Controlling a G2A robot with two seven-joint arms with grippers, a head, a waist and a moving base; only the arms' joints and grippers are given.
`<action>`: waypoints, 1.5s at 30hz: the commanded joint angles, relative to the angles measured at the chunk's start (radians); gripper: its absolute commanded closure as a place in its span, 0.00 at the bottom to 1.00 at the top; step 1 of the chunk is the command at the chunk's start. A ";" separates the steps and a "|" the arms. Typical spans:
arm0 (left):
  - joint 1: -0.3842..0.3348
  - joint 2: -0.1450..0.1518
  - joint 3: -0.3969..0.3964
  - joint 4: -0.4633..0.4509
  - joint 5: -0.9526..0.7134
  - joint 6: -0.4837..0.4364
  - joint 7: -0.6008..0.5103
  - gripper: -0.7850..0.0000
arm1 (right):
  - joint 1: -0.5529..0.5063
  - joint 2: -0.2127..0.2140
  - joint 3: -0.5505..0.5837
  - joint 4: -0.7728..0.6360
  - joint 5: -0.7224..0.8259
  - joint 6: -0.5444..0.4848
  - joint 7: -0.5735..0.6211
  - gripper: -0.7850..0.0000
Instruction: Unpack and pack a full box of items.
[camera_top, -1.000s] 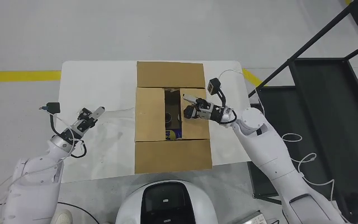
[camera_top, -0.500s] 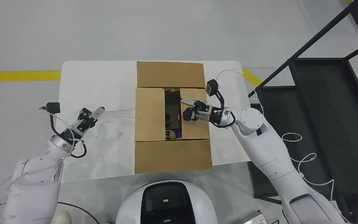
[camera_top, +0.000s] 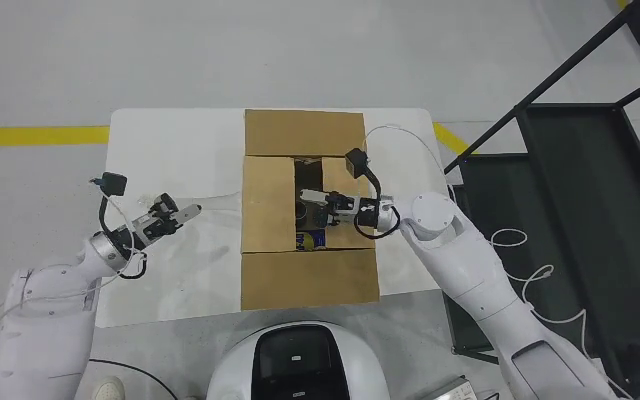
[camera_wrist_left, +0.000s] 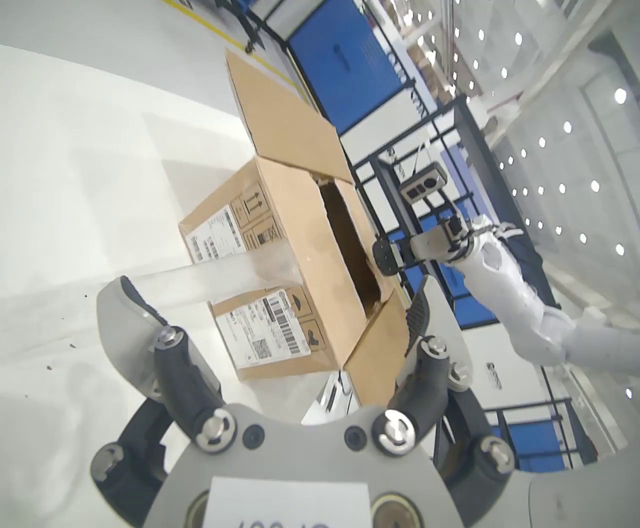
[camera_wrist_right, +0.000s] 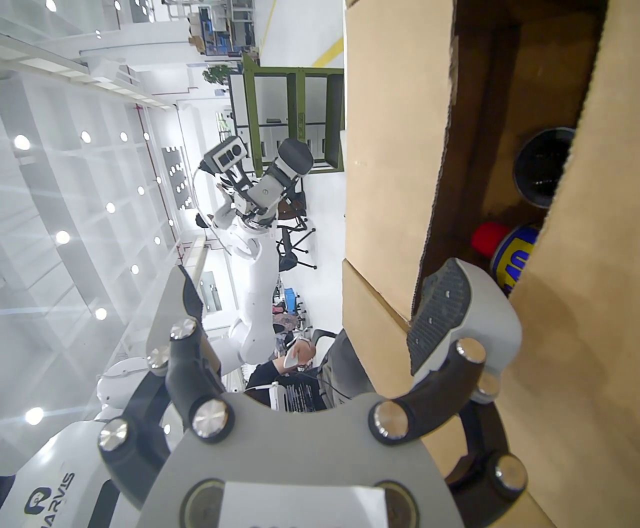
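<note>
The cardboard box (camera_top: 268, 205) stands mid-table with its flaps half shut, leaving a narrow gap. In the right wrist view a black round container (camera_wrist_right: 540, 167) and a blue-and-yellow can with a red cap (camera_wrist_right: 512, 252) lie inside the box (camera_wrist_right: 390, 150). My right gripper (camera_top: 312, 197) hangs open just above that gap, empty, with one finger pad (camera_wrist_right: 440, 305) at the flap edge. My left gripper (camera_top: 188, 212) is open and empty over the table left of the box (camera_wrist_left: 280, 220), pointing at it.
A strip of clear plastic film (camera_wrist_left: 220, 280) lies on the white table (camera_top: 170, 150) between my left gripper and the box. A black metal rack (camera_top: 560, 180) stands off the table's right side. Bare tabletop lies left of the box.
My right gripper has slid left from the right flap to over the gap. My left gripper has turned and shifted a little toward the box.
</note>
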 joint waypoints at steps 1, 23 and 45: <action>-0.049 0.005 0.012 0.046 -0.050 0.003 -0.091 0.00 | 0.007 -0.003 -0.016 0.002 -0.022 0.005 -0.003 0.00; -0.300 0.040 0.124 0.281 -0.270 0.050 -0.375 0.00 | 0.008 -0.008 -0.033 0.005 -0.050 0.012 -0.040 0.00; -0.295 0.040 0.124 0.276 -0.264 0.054 -0.357 0.00 | 0.103 -0.054 -0.171 0.085 -0.077 0.075 -0.041 0.00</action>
